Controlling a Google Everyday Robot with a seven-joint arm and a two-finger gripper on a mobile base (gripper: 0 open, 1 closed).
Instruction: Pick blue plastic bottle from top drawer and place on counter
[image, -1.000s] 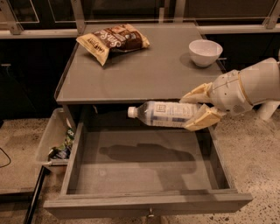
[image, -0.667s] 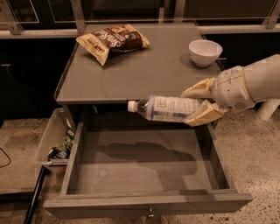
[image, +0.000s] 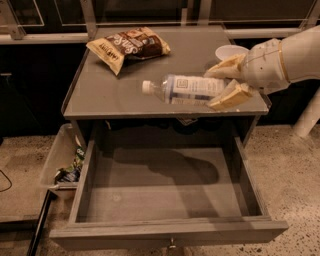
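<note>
My gripper reaches in from the right and is shut on the blue plastic bottle. The bottle is clear with a white cap and a pale label. It lies sideways, cap pointing left, and hangs over the front right part of the counter. One tan finger is above it and one below. The top drawer stands pulled fully open below the counter. Its inside shows only the shadow of the bottle and the arm.
A chip bag lies at the counter's back left. A white bowl sits at the back right, partly behind my gripper. A pale plastic bin with small items stands on the floor left of the drawer.
My gripper has lifted the bottle from in front of the counter's edge, above the drawer, up to over the counter top. The bottle stays sideways.
</note>
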